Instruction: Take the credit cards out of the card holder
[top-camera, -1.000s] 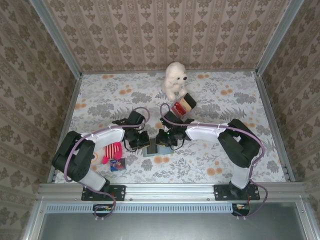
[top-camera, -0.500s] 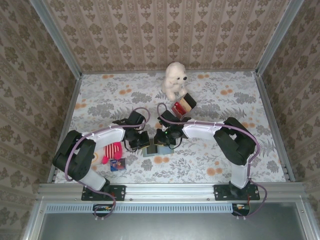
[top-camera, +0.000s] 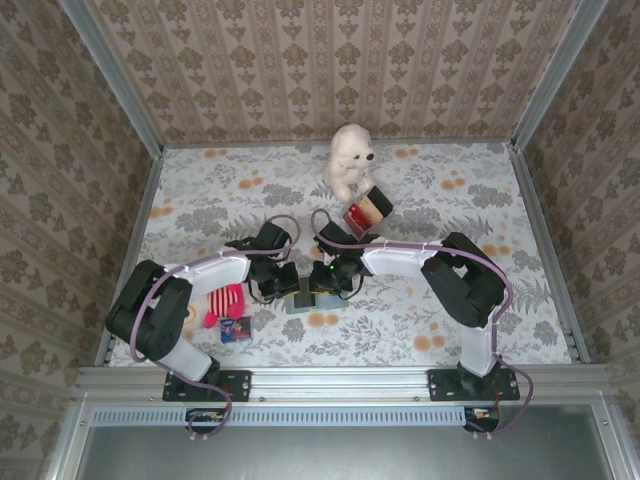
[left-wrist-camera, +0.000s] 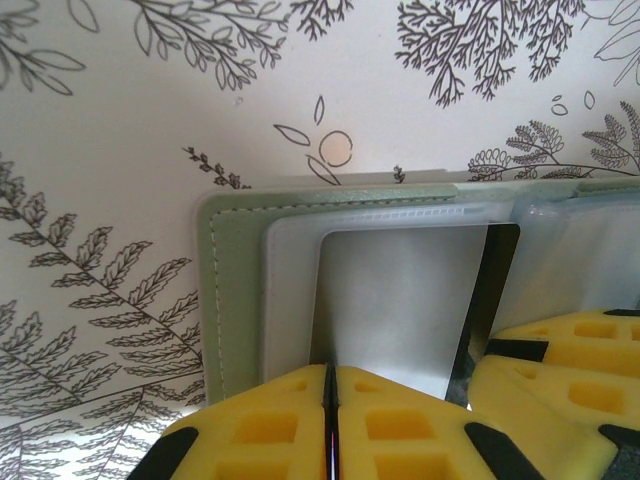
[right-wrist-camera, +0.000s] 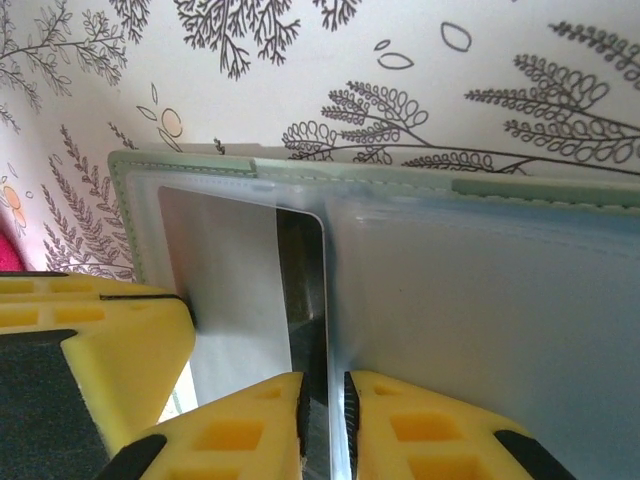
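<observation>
The sage-green card holder (top-camera: 300, 306) lies open on the flowered table between my two grippers. In the left wrist view its green edge (left-wrist-camera: 230, 290) frames a pale pocket, and a grey leaf (left-wrist-camera: 400, 300) stands up from it. My left gripper (left-wrist-camera: 330, 375) is shut on that leaf's lower edge. A thin red line shows in the slit. My right gripper (right-wrist-camera: 322, 388) is closing on the edge of a translucent pocket leaf (right-wrist-camera: 480, 300) of the card holder (right-wrist-camera: 128, 215). From above, the left gripper (top-camera: 297, 288) and right gripper (top-camera: 319, 285) almost touch. I cannot tell the credit cards apart from the pale leaves.
A white plush bear (top-camera: 350, 160) sits at the back, with a small striped box (top-camera: 366, 212) in front of it. A pink striped soft thing (top-camera: 226, 303) and a dark blue packet (top-camera: 236, 329) lie by the left arm. Metal posts and patterned walls ring the table.
The right arm's elbow has swung a little to the left and its gripper has edged lower. The left arm and the holder have stayed put.
</observation>
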